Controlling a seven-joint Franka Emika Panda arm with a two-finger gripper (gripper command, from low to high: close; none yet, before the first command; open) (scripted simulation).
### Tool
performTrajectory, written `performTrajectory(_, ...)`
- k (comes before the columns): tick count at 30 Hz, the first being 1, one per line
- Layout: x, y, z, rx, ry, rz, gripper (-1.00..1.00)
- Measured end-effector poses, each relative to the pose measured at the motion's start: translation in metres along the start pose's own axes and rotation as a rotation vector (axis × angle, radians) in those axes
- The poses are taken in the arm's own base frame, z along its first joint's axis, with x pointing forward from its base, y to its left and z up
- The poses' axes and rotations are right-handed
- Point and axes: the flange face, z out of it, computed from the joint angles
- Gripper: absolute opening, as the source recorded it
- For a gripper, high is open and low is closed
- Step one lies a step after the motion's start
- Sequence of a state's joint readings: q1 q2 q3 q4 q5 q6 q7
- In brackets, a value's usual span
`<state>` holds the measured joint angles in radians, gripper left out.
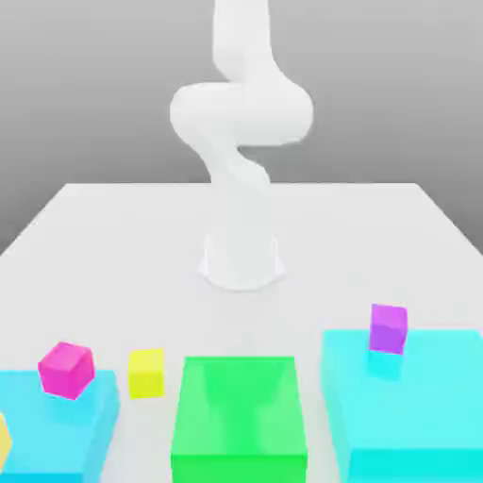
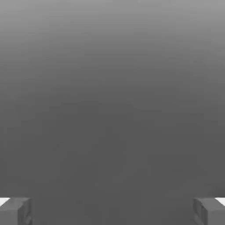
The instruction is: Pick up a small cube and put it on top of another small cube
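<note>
Small plain bright yellow cube (image 1: 146, 372) sat square on white table (image 1: 113, 236), no long axis, one magenta cube (image 1: 66, 369), one purple cube (image 1: 388, 327), gripper (image 2: 112, 211) spread wide, empty.

soft even light, slight blur

- Arm base (image 1: 241, 259) stands mid-table (image 1: 113, 236), behind the row of blocks.
- Front row: large block (image 1: 85, 424) at the exterior view's left, middle block (image 1: 239, 420), second large block (image 1: 415, 415) at right.
- One small cube (image 1: 66, 368) rests on the left block; another (image 1: 388, 328) on the right block.
- Third small cube (image 1: 146, 372) sits on the table between left and middle blocks.
</note>
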<state>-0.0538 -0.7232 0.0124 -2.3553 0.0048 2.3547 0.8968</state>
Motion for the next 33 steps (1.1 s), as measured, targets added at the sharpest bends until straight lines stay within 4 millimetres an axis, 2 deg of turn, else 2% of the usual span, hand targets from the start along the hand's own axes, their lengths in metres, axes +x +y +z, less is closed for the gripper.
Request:
performTrajectory(3,0.003,0.032,0.078,-0.115,-0.029,0.185,0.0)
performTrajectory(7,-0.002,0.09,0.163,-0.259,-0.052,0.419,0.0)
performTrajectory(11,-0.019,0.16,0.231,-0.402,-0.059,0.653,0.0)
performTrajectory(14,-0.039,0.216,0.27,-0.51,-0.056,0.829,0.0)
performTrajectory(18,-0.076,0.291,0.306,-0.657,-0.042,1.063,0.0)
performTrajectory(21,-0.103,0.345,0.32,-0.755,-0.018,1.23,0.0)
performTrajectory(28,-0.137,0.378,0.367,-0.774,-0.022,1.244,0.0)
performTrajectory(29,-0.14,0.381,0.37,-0.774,-0.021,1.244,-1.0)
performTrajectory(33,-0.139,0.381,0.37,-0.772,-0.021,1.244,-1.0)
